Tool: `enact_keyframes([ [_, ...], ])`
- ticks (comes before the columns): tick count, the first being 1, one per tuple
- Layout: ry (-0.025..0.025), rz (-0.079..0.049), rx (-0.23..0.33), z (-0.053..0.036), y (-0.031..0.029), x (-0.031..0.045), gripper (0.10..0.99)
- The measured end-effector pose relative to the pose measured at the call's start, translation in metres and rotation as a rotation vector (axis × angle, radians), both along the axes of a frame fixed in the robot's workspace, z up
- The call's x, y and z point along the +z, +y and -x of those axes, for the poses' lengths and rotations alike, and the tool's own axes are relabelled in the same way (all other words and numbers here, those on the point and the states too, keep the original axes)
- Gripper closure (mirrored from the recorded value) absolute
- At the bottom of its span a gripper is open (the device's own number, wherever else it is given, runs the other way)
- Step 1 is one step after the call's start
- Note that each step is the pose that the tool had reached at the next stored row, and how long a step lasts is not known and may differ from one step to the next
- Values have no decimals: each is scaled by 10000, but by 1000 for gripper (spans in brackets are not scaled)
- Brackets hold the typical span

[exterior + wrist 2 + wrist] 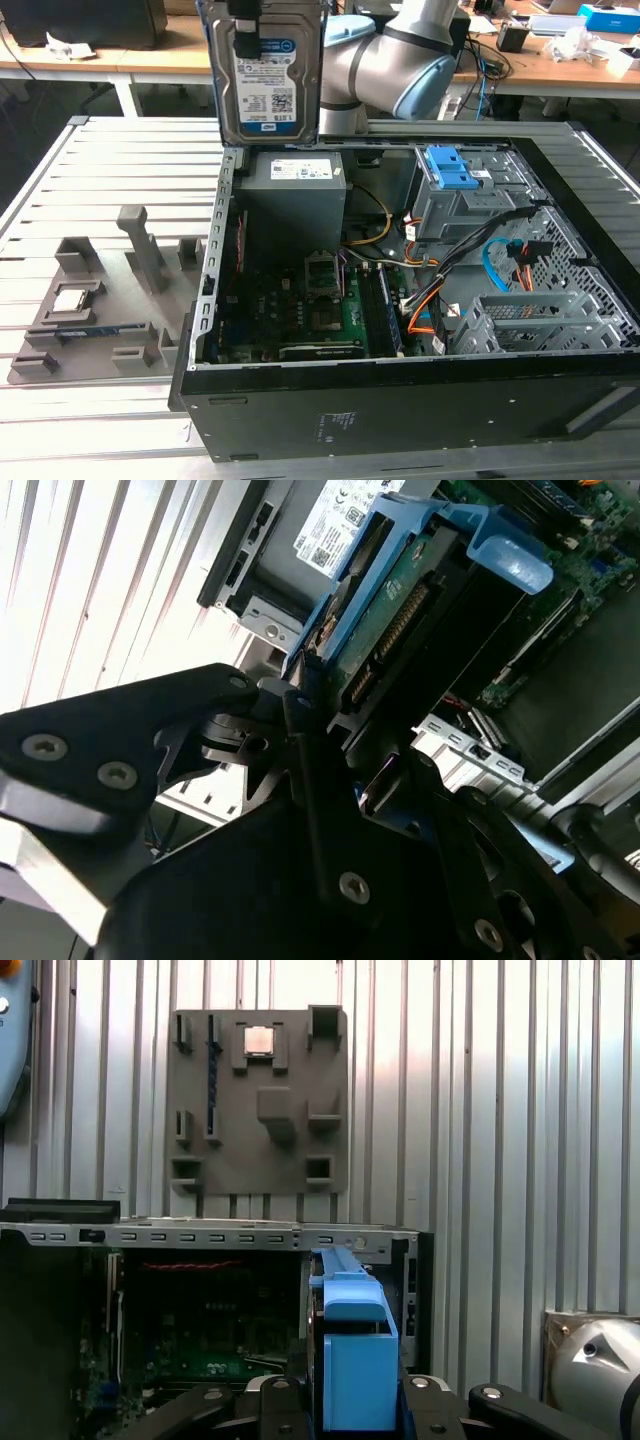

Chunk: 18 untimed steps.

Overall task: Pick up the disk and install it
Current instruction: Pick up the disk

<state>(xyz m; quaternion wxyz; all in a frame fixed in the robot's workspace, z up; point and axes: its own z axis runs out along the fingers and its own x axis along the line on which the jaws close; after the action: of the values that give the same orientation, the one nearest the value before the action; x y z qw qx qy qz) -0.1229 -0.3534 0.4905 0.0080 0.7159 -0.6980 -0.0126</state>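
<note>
Arm (400,62) bent high, tool (246,30) clamped on disk (268,90)

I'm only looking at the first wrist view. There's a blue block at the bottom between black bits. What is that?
Observer: That is the edge of the blue frame around the disk. The exterior view shows its silver face and white-and-blue label.
Operator: Is the robot holding it?
Observer: Yes. In the second wrist view the gripper has its black fingers closed on the end of the frame.
Operator: Where is it hanging?
Observer: In the exterior view it is held upright, above the open computer case, with the label facing the camera. It is not inside the case yet.
</note>
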Motion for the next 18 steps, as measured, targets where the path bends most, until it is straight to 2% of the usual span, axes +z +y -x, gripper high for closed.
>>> enact_keyframes([
  [2, 1, 7, 0, -118, 2, 0, 722],
  [9, 0, 23, -1, -420, 9, 0, 722],
  [12, 0, 29, -1, -594, 12, 0, 722],
  [16, 0, 34, 1, -751, 14, -1, 722],
  [18, 0, 39, 1, -876, 16, 0, 722],
])
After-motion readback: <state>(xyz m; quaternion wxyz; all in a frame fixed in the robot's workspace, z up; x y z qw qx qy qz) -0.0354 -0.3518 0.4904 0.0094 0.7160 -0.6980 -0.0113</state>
